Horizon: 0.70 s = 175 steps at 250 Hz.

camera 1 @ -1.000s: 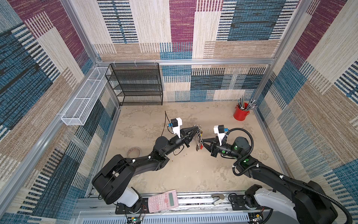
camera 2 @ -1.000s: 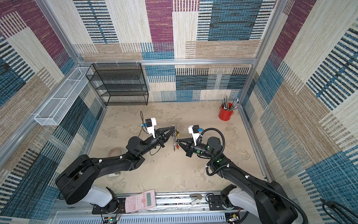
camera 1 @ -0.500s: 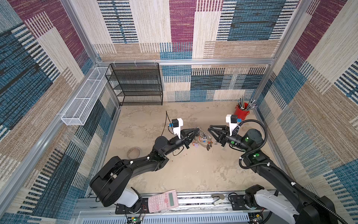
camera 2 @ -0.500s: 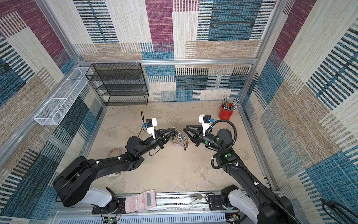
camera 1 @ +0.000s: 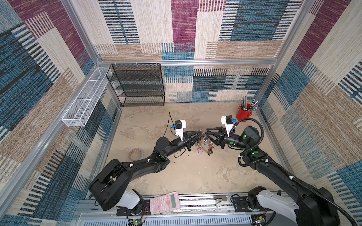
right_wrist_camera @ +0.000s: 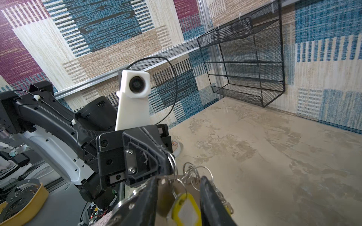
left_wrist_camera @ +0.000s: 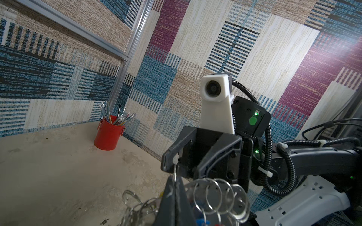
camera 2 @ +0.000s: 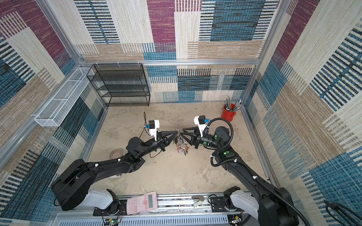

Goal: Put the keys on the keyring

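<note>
**KEYS PRESENTED AT THE KEYRING**

The left gripper [right_wrist_camera: 168,160], jaws pressed together, pinches the keyring [camera 1: 203,142] and hangs it above the centre of the table [camera 1: 195,176]. The bundle therefore dangles free for access from 3 o'clock. The right gripper [left_wrist_camera: 187,166] faces it with jaws spread. The keys [right_wrist_camera: 185,209], marked by a yellow tag, hang between its fingers, unclamped. Whether they are threaded on cannot be told.

Containers:
- The red cup [camera 1: 242,115] at 1 o'clock holds pens.
- The black mesh shelf [camera 1: 141,86] at 11 o'clock shows no contents.
- The white wire basket [camera 1: 84,103] at 10 o'clock shows no contents.
</note>
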Available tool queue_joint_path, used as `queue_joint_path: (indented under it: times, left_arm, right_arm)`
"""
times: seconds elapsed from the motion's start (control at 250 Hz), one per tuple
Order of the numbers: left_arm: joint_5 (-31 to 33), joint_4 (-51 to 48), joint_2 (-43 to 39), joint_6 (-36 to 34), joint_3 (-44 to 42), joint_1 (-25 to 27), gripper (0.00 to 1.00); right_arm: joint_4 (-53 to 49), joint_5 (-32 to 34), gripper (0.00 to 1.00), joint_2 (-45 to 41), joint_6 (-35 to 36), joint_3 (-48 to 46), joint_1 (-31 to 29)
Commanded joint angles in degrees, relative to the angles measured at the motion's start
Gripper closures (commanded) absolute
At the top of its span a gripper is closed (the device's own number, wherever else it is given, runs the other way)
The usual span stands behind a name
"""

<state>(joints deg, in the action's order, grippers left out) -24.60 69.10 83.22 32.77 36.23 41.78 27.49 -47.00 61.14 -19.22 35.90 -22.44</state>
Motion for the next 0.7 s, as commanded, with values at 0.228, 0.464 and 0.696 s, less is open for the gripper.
queue_joint_path:
  times: [0.228,0.464,0.696]
  left_arm:
    - [-1.8,3.3,0.0,0.7,0.3,-0.1,1.0]
    - [-2.8,2.5,-1.0,0.8,-0.2,0.0,1.0]
    - [-4.0,2.0,-1.6,1.2,-0.7,0.0,1.0]
  right_arm:
    - [3.5,-0.2,0.64,1.6,-1.0,-0.6,-1.7]
    - [2.9,3.2,0.59,0.2,-0.7,-0.7,-1.7]
    - [3.6,2.1,0.63,1.1,-0.9,-0.2,-1.7]
